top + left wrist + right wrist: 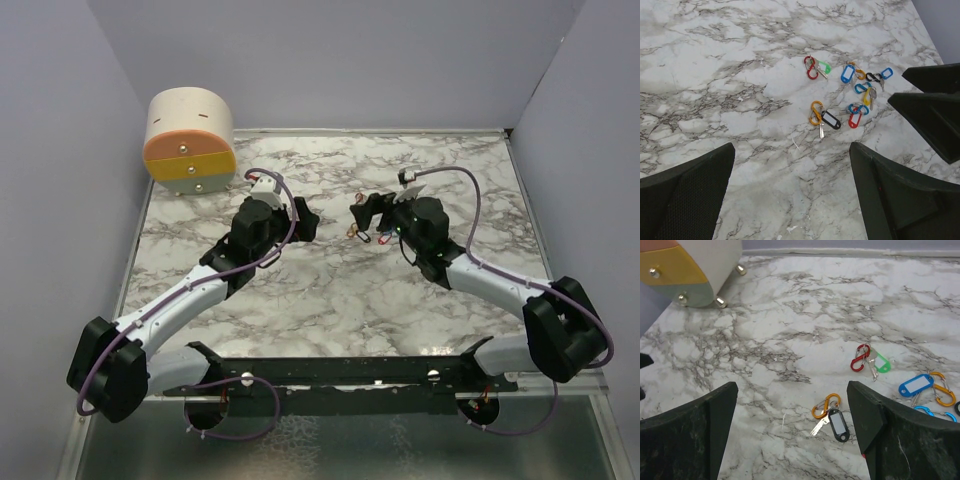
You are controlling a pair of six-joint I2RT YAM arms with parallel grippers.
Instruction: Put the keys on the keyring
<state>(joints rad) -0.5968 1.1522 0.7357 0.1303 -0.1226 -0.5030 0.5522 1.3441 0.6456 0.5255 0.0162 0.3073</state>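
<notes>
The keys [850, 95] are seen lying loose on the marble table [715, 75], gathered in a small cluster, and the black tag [831, 120] at its edge is taken as the reference. An orange carabiner [815, 112] is joined to the black tag, and a small metal key [821, 131] lies against both. In the left wrist view a red tag [855, 120] is found just right of the black tag, a yellow tag [867, 97] is set up and to the right of it, a blue tag [848, 73] lies above it, and a green tag [824, 66] with a red carabiner [811, 67] is placed above it and slightly left, apart from the rest. The left gripper [792, 147] is held short of the black tag, with its jaws spread wide and nothing between them. The right gripper [896, 86] is seen on the other side of the black tag, past the red tag, likewise released and empty; in its own wrist view the black tag lies just ahead of the gap between its fingers [890, 440]. A rounded cream and orange container [190, 140] is set well apart from the black tag, toward the table's far left corner.
</notes>
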